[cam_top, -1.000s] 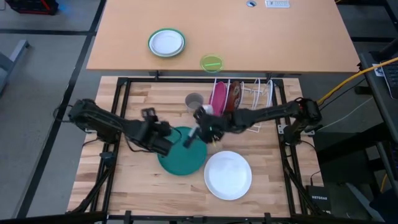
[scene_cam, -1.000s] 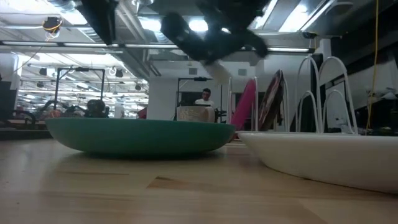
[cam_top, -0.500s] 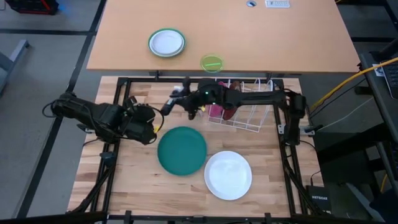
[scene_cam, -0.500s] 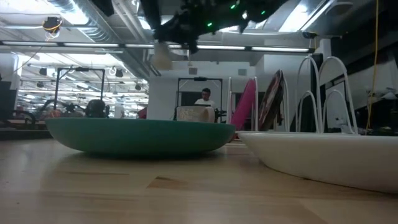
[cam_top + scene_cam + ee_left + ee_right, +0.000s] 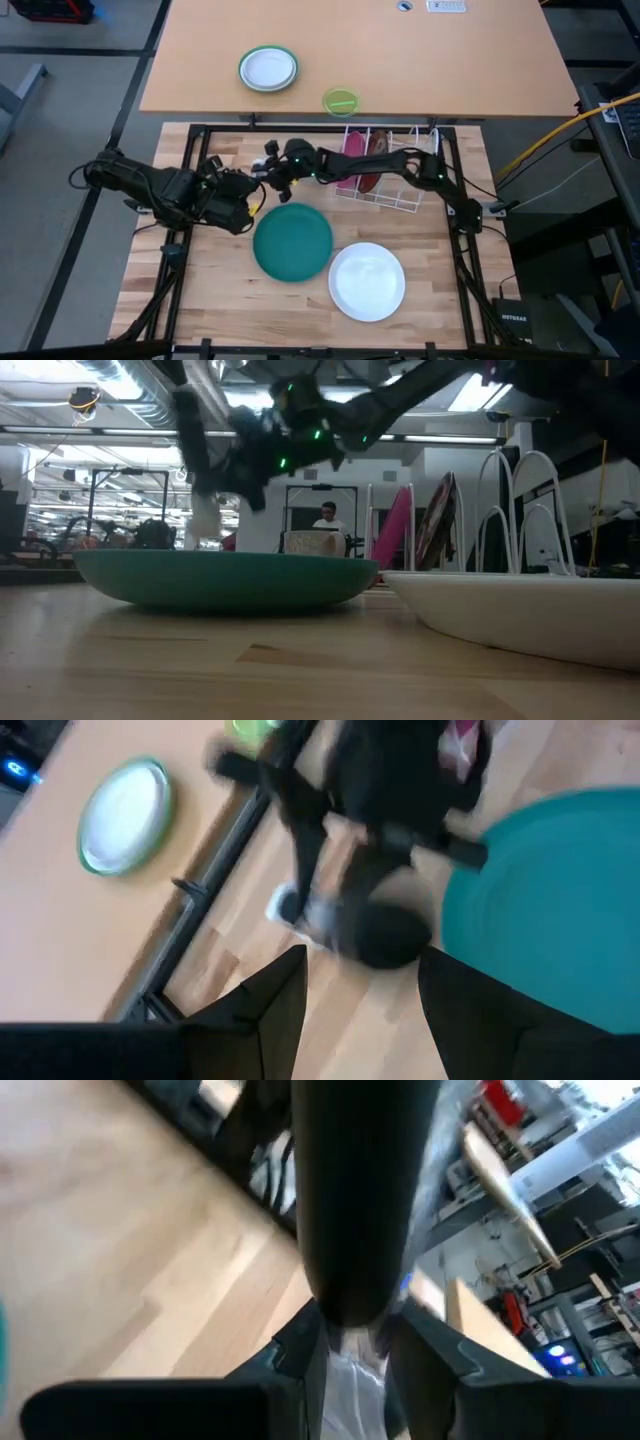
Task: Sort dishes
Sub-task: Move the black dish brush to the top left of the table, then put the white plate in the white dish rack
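High view: right gripper moved further toward desk's back-left, clamping a pale cup; left gripper, jaws apart and empty, raised higher beside teal-green plate mid-desk. White plate toward front. Low view: pink plate racked upright.

A robotics lab. Far beyond the wooden table stand equipment racks under ceiling strip lights. A person sits there.

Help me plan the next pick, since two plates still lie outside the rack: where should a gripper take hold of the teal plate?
Probably at its rim. The teal plate lies flat on the table, its edge curving up clear of the wood in the low view. Its left edge, nearest the left gripper, is free; the white plate crowds the lower right.
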### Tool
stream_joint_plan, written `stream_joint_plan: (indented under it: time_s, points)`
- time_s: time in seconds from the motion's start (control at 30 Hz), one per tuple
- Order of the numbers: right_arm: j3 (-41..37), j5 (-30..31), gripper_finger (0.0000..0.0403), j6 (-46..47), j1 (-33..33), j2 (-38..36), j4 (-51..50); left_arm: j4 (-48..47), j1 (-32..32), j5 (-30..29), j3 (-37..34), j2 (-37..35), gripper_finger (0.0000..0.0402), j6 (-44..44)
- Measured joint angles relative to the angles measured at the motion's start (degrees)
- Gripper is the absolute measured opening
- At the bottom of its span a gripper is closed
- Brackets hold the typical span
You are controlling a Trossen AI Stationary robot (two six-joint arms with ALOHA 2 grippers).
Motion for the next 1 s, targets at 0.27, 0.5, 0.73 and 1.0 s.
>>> stream_joint_plan:
  time_s: [0.27, 0.5, 0.73, 1.0]
  points:
    - [1.6, 0.3, 0.0093, -0.2, 0.0, 5.4, -0.5, 0.0, 0.0, -0.4, 0.0, 0.0, 0.0180, 1.4]
    - [1.5, 3.3, 0.0106, -0.6, 0.1, 6.7, -1.8, 0.0, 0.0, -0.3, 0.0, 0.0, 0.0180, 1.4]
    - [1.5, 6.0, 0.0135, -0.6, 0.0, 6.7, 0.1, -0.1, 0.0, -0.2, 0.1, 0.0, 0.0180, 1.4]
    - [1.5, 6.0, 0.0139, -0.6, 0.0, 6.7, -0.4, -0.1, 0.0, -0.2, 0.1, 0.0, 0.0180, 1.4]
